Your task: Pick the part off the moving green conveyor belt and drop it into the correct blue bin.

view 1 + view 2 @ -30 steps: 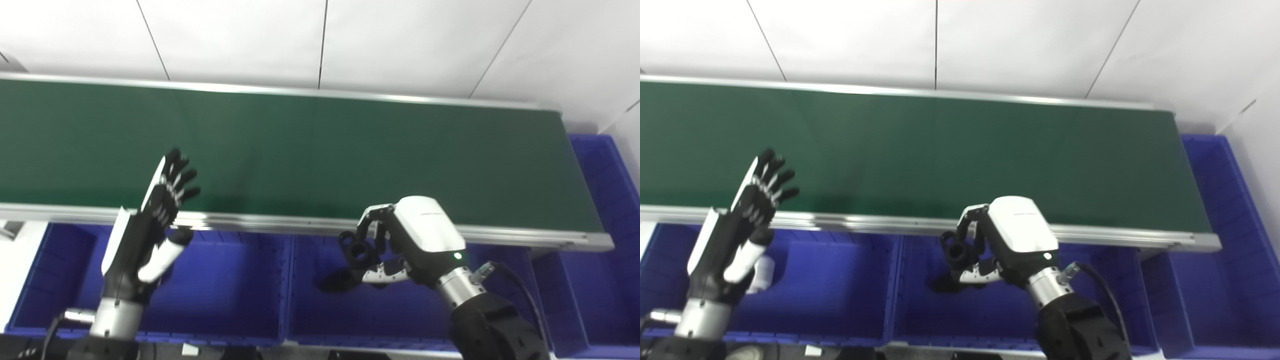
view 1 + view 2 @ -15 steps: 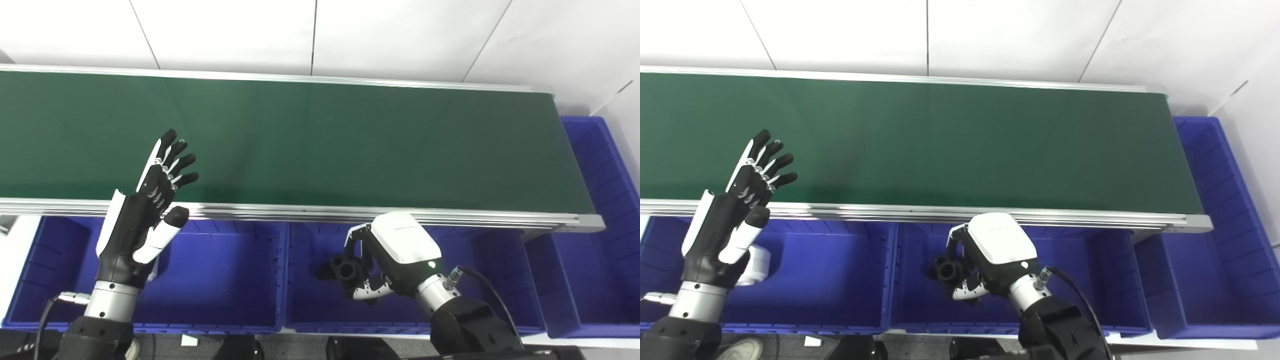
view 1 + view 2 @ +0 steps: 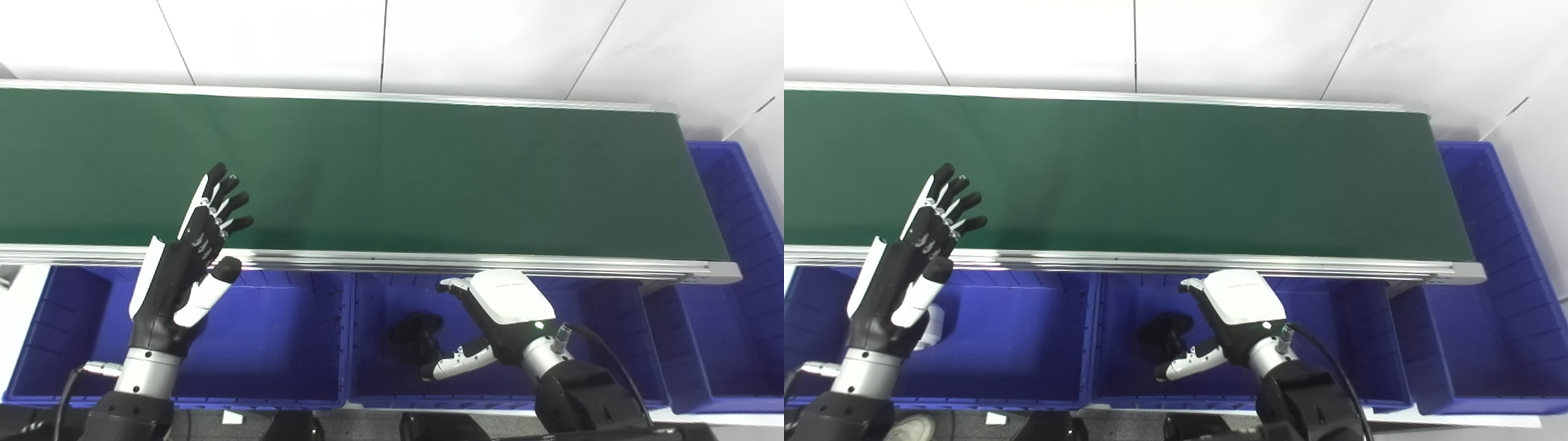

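The black part (image 3: 418,335) lies on the floor of the middle blue bin (image 3: 380,294), just left of my right hand (image 3: 490,318). That hand is open inside the bin, its thumb stretched toward the part and its fingers spread, holding nothing. My left hand (image 3: 190,269) is raised open with fingers apart over the near edge of the green conveyor belt (image 3: 398,177), above the left blue bin (image 3: 275,343). The belt carries no part in view.
A white part (image 3: 930,324) lies in the left bin, partly hidden behind my left hand. Another blue bin (image 3: 723,343) sits at the right, wrapping around the belt's end. The belt's metal rail (image 3: 429,263) runs above the bins.
My right hand opened and let go of the black part, which now lies in the middle bin. My left hand shifted slightly right and stays open.
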You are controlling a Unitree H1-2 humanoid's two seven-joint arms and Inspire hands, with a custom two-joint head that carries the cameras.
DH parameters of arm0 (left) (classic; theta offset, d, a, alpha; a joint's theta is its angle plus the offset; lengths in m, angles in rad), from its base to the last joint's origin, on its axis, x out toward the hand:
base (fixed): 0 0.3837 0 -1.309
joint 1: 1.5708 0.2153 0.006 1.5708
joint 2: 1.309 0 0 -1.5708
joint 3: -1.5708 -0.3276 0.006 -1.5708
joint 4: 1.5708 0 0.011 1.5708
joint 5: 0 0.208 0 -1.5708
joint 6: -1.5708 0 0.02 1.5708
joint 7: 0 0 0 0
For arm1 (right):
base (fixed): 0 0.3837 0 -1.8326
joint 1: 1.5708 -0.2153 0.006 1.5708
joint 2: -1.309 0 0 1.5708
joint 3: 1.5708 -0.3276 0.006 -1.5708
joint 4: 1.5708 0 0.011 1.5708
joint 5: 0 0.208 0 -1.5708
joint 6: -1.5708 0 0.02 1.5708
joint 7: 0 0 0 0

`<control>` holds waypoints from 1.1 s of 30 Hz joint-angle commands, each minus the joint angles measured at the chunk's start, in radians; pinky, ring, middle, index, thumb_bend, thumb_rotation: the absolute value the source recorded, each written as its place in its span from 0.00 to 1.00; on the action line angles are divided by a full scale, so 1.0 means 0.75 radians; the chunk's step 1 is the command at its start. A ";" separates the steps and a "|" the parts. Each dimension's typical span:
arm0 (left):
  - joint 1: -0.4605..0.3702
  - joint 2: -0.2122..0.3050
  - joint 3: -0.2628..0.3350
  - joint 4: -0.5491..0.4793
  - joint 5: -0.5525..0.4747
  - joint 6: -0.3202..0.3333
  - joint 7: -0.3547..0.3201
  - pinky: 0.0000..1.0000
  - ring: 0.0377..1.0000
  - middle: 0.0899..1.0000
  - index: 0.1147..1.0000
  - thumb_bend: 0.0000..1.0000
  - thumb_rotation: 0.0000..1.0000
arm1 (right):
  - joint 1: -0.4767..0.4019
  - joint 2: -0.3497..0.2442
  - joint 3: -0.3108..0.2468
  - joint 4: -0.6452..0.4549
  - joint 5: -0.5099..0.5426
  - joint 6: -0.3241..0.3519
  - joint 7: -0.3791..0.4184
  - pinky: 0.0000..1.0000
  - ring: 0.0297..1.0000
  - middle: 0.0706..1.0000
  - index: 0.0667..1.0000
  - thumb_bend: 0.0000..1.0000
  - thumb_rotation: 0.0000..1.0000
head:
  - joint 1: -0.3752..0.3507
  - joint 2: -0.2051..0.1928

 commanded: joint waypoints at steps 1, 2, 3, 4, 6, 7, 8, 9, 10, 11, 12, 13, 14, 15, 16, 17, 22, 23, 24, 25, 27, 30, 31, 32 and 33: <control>0.002 -0.005 -0.008 -0.022 -0.014 -0.064 0.003 0.84 0.93 0.98 1.00 0.75 0.83 | 0.013 0.009 -0.011 -0.044 0.016 -0.029 -0.016 0.67 0.74 0.80 0.82 1.00 0.64 | 0.021 -0.015; 0.005 -0.005 -0.010 -0.022 -0.019 -0.064 0.001 0.84 0.93 0.98 1.00 0.75 0.82 | 0.018 0.009 -0.015 -0.048 0.027 -0.031 -0.021 0.66 0.74 0.80 0.82 1.00 0.65 | 0.023 -0.017; 0.009 -0.007 -0.014 -0.019 -0.019 -0.069 0.001 0.85 0.94 0.98 1.00 0.75 0.82 | 0.023 0.008 -0.020 -0.052 0.043 -0.032 -0.028 0.64 0.73 0.80 0.82 1.00 0.68 | 0.046 -0.032; 0.012 -0.007 -0.016 -0.017 -0.016 -0.074 0.002 0.85 0.94 0.99 1.00 0.75 0.82 | 0.028 0.012 -0.029 -0.065 0.073 -0.027 -0.029 0.63 0.73 0.79 0.82 1.00 0.70 | 0.046 -0.032; 0.021 -0.007 -0.023 -0.014 -0.011 -0.085 0.003 0.85 0.94 0.99 1.00 0.75 0.82 | 0.047 0.025 -0.056 -0.094 0.168 -0.015 -0.056 0.60 0.71 0.78 0.80 0.98 0.74 | 0.068 -0.045; 0.027 -0.008 -0.027 -0.012 -0.009 -0.091 0.003 0.86 0.94 0.99 1.00 0.75 0.82 | 0.060 0.037 -0.075 -0.114 0.221 -0.004 -0.069 0.59 0.71 0.77 0.80 0.96 0.76 | 0.093 -0.060; 0.030 -0.008 -0.031 -0.010 -0.008 -0.096 0.004 0.86 0.94 0.99 1.00 0.75 0.82 | 0.070 0.045 -0.089 -0.125 0.255 0.001 -0.077 0.59 0.71 0.77 0.79 0.94 0.76 | 0.093 -0.060; 0.039 -0.010 -0.036 -0.008 0.004 -0.108 0.007 0.86 0.94 0.99 1.00 0.75 0.82 | 0.092 0.066 -0.118 -0.157 0.336 0.012 -0.103 0.59 0.71 0.77 0.78 0.93 0.77 | 0.122 -0.076; 0.047 -0.011 -0.041 -0.007 0.017 -0.121 0.009 0.86 0.94 0.98 1.00 0.74 0.82 | 0.116 0.085 -0.143 -0.185 0.411 0.017 -0.134 0.56 0.69 0.75 0.78 0.91 0.79 | 0.135 -0.083; 0.055 -0.013 -0.046 -0.006 0.025 -0.130 0.012 0.85 0.94 0.98 1.00 0.73 0.83 | 0.144 0.108 -0.173 -0.213 0.501 0.027 -0.164 0.54 0.67 0.74 0.77 0.89 0.82 | 0.146 -0.090; 0.064 -0.016 -0.051 -0.006 0.032 -0.139 0.014 0.85 0.93 0.98 1.00 0.73 0.83 | 0.175 0.133 -0.204 -0.237 0.606 0.039 -0.191 0.52 0.66 0.74 0.77 0.87 0.85 | 0.161 -0.100; 0.070 -0.019 -0.055 -0.007 0.034 -0.146 0.015 0.85 0.93 0.98 1.00 0.74 0.83 | 0.204 0.160 -0.234 -0.254 0.715 0.052 -0.216 0.54 0.67 0.74 0.77 0.85 0.86 | 0.164 -0.103; 0.078 -0.022 -0.059 -0.006 0.039 -0.156 0.017 0.85 0.93 0.97 1.00 0.73 0.82 | 0.236 0.186 -0.263 -0.263 0.830 0.054 -0.248 0.58 0.68 0.75 0.77 0.82 0.88 | 0.183 -0.117; 0.084 -0.025 -0.061 -0.005 0.041 -0.167 0.017 0.85 0.93 0.97 1.00 0.73 0.82 | 0.275 0.220 -0.289 -0.267 0.944 0.052 -0.285 0.58 0.69 0.75 0.77 0.82 0.88 | 0.189 -0.121; 0.090 -0.028 -0.064 -0.003 0.044 -0.178 0.018 0.85 0.92 0.97 1.00 0.73 0.82 | 0.318 0.253 -0.308 -0.260 1.048 0.028 -0.332 0.61 0.69 0.75 0.77 0.81 0.89 | 0.202 -0.133; 0.094 -0.030 -0.067 0.000 0.048 -0.187 0.019 0.86 0.92 0.96 1.00 0.73 0.81 | 0.358 0.282 -0.319 -0.243 1.131 -0.017 -0.382 0.63 0.70 0.76 0.77 0.78 0.91 | 0.204 -0.135; 0.119 -0.040 -0.071 0.009 0.059 -0.216 0.021 0.85 0.92 0.95 1.00 0.75 0.81 | 0.453 0.330 -0.321 -0.081 1.376 -0.325 -0.597 0.69 0.76 0.79 0.81 0.73 0.91 | 0.226 -0.167; 0.125 -0.041 -0.072 0.010 0.055 -0.219 0.020 0.85 0.92 0.95 1.00 0.74 0.80 | 0.445 0.328 -0.334 -0.017 1.406 -0.422 -0.649 0.70 0.77 0.80 0.82 0.73 0.90 | 0.234 -0.180; 0.130 -0.041 -0.073 0.012 0.052 -0.222 0.019 0.86 0.93 0.96 1.00 0.74 0.80 | 0.438 0.323 -0.342 0.026 1.420 -0.484 -0.684 0.71 0.78 0.81 0.83 0.73 0.89 | 0.238 -0.185; 0.134 -0.041 -0.074 0.014 0.051 -0.230 0.020 0.86 0.93 0.96 1.00 0.74 0.79 | 0.424 0.324 -0.356 0.081 1.442 -0.555 -0.724 0.71 0.78 0.81 0.83 0.73 0.89 | 0.243 -0.192; 0.141 -0.040 -0.074 0.018 0.046 -0.238 0.020 0.86 0.93 0.96 1.00 0.73 0.78 | 0.410 0.324 -0.367 0.142 1.465 -0.635 -0.773 0.74 0.80 0.82 0.84 0.73 0.90 | 0.248 -0.201; 0.149 -0.040 -0.071 0.023 0.046 -0.248 0.023 0.87 0.93 0.96 1.00 0.73 0.77 | 0.403 0.320 -0.361 0.198 1.480 -0.717 -0.821 0.78 0.83 0.86 0.88 0.78 0.93 | 0.249 -0.214; 0.152 -0.039 -0.070 0.026 0.046 -0.253 0.023 0.87 0.93 0.96 1.00 0.74 0.77 | 0.400 0.314 -0.356 0.218 1.474 -0.751 -0.835 0.80 0.85 0.88 0.91 0.77 0.96 | 0.249 -0.223; 0.153 -0.039 -0.068 0.028 0.049 -0.259 0.024 0.87 0.93 0.96 1.00 0.74 0.77 | 0.397 0.306 -0.352 0.235 1.471 -0.777 -0.845 0.81 0.85 0.88 0.91 0.77 0.96 | 0.249 -0.223; 0.155 -0.039 -0.067 0.032 0.053 -0.269 0.025 0.87 0.93 0.96 1.00 0.74 0.77 | 0.396 0.299 -0.346 0.254 1.473 -0.803 -0.853 0.83 0.87 0.91 0.95 0.77 0.98 | 0.252 -0.239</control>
